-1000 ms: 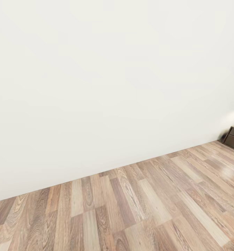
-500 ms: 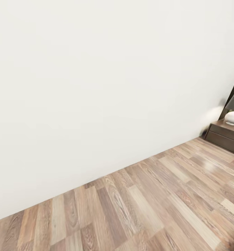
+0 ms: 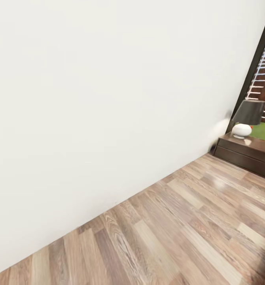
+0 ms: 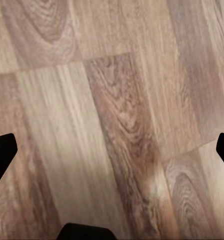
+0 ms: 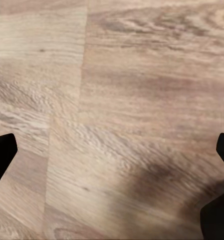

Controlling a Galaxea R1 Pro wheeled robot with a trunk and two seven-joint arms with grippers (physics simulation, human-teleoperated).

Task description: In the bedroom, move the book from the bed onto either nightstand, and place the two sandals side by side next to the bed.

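Since a second ago my head camera has swung right: more of the nightstand (image 3: 247, 155) now shows at the far right, where only a corner showed before.

Items on view:
- White wall (image 3: 108, 99), plain, meeting the wood-plank floor (image 3: 180, 229).
- Nightstand, dark brown, in the corner against the wall.
- Lamp (image 3: 246, 118), white round base with dark shade, standing on the nightstand.
- Black-framed window (image 3: 263, 59) behind it, with slatted fence and grass.
- Left gripper (image 4: 112, 150): jaws wide, empty, over floor.
- Right gripper (image 5: 112, 150): jaws wide, empty, over floor.
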